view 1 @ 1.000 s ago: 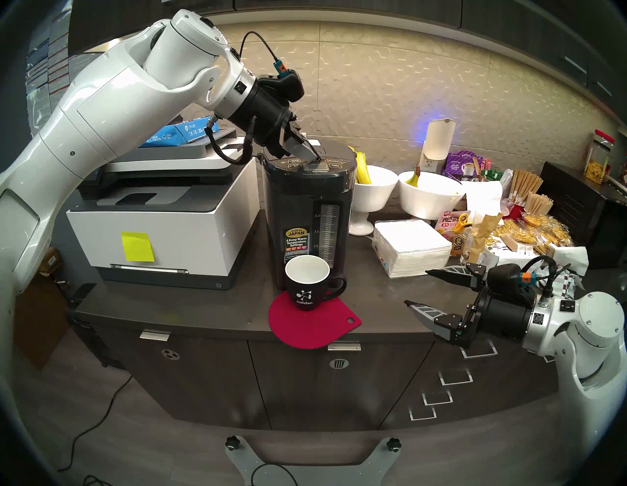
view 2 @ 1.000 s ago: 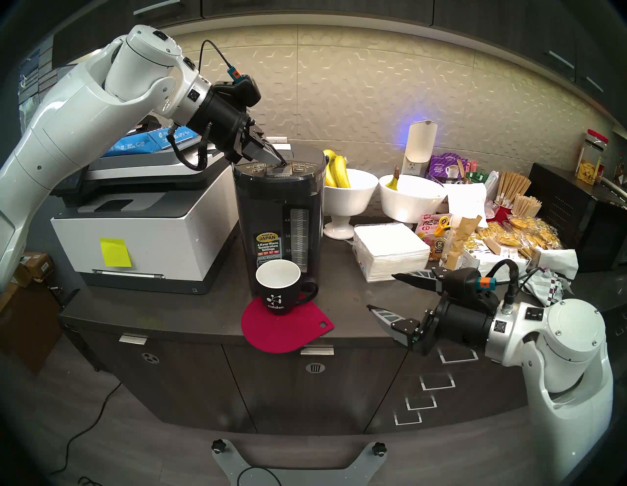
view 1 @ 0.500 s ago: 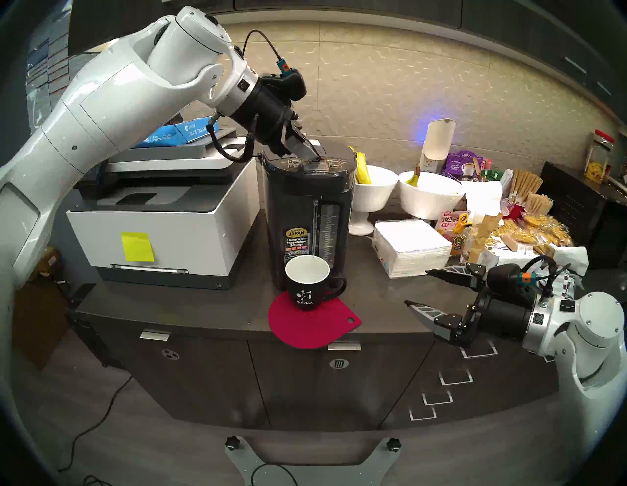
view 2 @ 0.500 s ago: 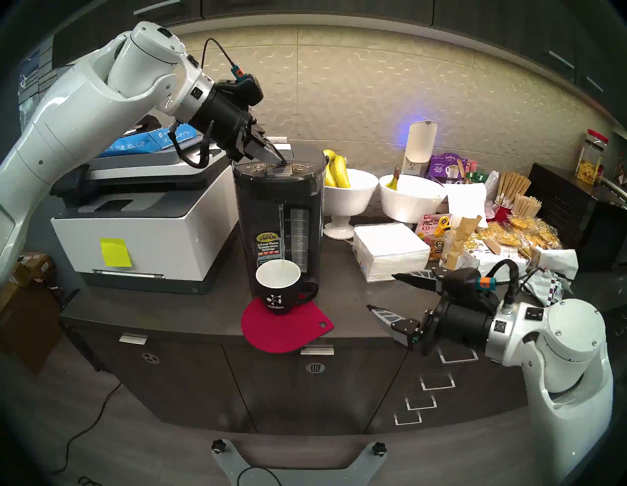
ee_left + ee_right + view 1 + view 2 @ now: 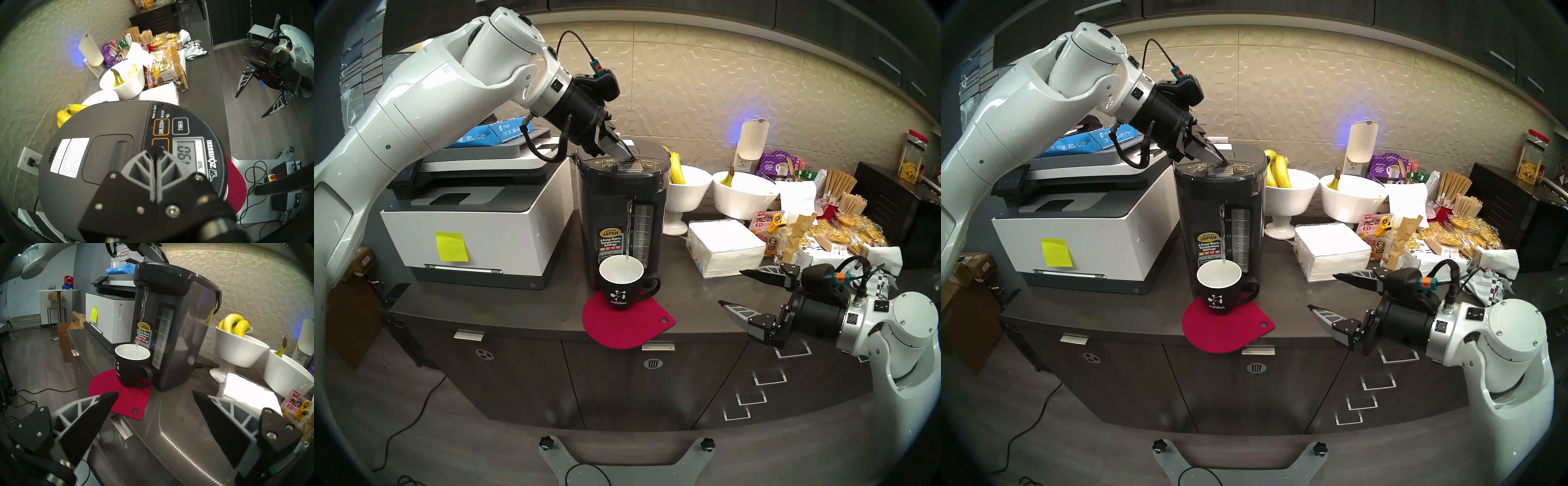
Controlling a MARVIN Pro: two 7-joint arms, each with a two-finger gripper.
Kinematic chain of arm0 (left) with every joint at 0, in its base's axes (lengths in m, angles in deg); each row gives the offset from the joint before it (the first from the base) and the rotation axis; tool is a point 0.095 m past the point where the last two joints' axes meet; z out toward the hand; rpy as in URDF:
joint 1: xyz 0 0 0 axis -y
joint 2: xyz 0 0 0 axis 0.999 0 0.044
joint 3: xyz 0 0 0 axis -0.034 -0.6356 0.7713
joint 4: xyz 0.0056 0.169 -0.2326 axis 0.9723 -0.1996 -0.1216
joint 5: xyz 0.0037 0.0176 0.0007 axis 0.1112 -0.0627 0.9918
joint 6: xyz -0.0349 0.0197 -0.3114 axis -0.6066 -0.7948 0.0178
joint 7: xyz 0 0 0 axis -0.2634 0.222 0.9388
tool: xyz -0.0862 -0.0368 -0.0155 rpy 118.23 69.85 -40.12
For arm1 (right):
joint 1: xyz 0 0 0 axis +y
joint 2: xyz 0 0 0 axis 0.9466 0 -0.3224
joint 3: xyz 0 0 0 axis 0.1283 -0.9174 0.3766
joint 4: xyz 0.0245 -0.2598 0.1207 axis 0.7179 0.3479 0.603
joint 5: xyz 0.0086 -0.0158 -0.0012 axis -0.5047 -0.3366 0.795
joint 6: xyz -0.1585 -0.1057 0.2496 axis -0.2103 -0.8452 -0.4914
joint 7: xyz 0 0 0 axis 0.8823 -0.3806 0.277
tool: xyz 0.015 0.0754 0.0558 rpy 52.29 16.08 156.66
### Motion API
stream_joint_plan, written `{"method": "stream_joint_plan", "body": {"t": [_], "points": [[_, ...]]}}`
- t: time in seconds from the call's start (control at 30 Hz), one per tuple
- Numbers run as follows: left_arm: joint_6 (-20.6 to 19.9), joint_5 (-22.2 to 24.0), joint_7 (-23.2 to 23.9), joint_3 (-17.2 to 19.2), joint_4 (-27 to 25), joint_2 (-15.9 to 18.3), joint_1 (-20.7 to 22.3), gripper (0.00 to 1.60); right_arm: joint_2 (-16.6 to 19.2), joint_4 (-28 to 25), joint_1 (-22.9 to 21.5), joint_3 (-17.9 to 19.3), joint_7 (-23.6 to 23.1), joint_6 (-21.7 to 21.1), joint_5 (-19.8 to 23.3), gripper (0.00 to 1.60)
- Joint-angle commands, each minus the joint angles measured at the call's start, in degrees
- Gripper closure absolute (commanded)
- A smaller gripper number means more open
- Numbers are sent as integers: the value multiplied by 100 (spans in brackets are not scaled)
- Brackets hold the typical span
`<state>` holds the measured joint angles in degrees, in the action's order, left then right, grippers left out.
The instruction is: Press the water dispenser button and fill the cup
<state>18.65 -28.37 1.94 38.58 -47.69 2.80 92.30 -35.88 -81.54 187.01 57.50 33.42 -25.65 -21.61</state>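
Button (image 5: pixel 160 144) mostly under left end effector (image 5: pixel 155 150)

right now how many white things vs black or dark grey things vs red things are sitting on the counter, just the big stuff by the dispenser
white: 4 (printer, two bowls, napkin stack)
black or dark grey: 2 (water dispenser, cup)
red: 1 (mat)
total: 7

Left gripper (image 5: pixel 155 150): fingers pressed together — tips down on the orange-framed button (image 5: pixel 163 142), hiding its lettering.
Water dispenser (image 5: pixel 95 157): dark lid fills the view; display reads 190.
Neighbouring keys: UNLOCK, TIMER.
Red mat (image 5: pixel 235 185): shows past the lid's edge.
Right gripper (image 5: pixel 249 105): fingers spread, well apart — off beyond the counter.
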Motion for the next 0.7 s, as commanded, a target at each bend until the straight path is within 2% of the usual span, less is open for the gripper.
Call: {"method": "stream_joint_plan", "body": {"t": [0.0, 0.67], "points": [[15, -19, 125, -135, 33, 29, -82, 160, 10, -70, -24, 0, 6, -6, -1, 0], [26, 13, 106, -156, 1, 33, -99, 160, 10, -70, -24, 0, 6, -5, -1, 0]]}}
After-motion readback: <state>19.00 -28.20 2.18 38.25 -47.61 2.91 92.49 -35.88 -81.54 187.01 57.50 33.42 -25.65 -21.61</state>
